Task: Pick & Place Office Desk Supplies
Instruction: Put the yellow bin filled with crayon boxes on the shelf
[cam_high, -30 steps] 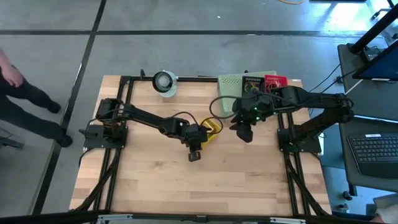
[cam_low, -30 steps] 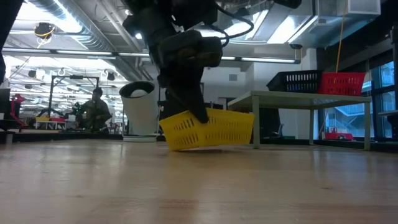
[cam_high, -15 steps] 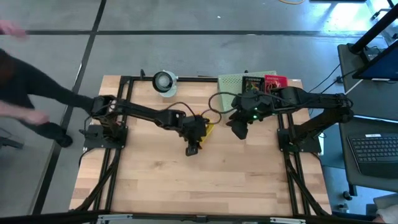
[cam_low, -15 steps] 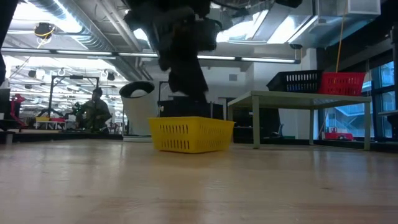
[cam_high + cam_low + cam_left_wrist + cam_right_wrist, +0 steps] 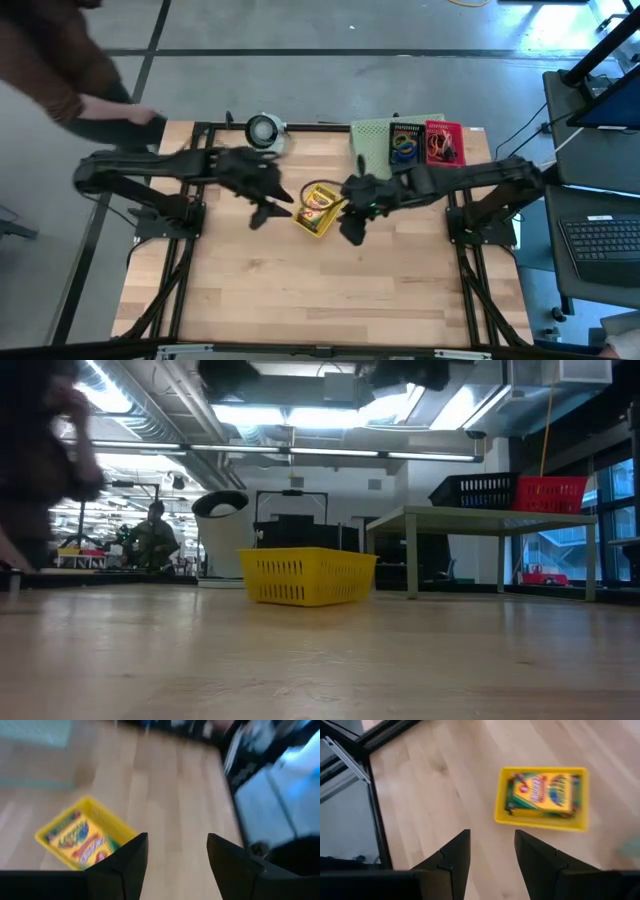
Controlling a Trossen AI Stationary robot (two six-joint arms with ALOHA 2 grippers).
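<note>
Jaws apart, empty, on left gripper point(image 5: 258, 213) and right gripper point(image 5: 352, 232), flanking yellow basket point(image 5: 319, 209) holding crayon box point(image 5: 540, 795). Wooden tabletop point(image 5: 300, 290); person point(image 5: 60, 70) beyond corner.

Yellow basket point(image 5: 318, 209) sits between 2 pincers.

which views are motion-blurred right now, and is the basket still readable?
Left wrist view: heavy smear, yet the yellow basket and crayon box read. Right wrist view: mild blur, crayon box legible. Low view: basket sharp, a person smeared at the picture's left. High view: table crisp, person blurred.
</note>
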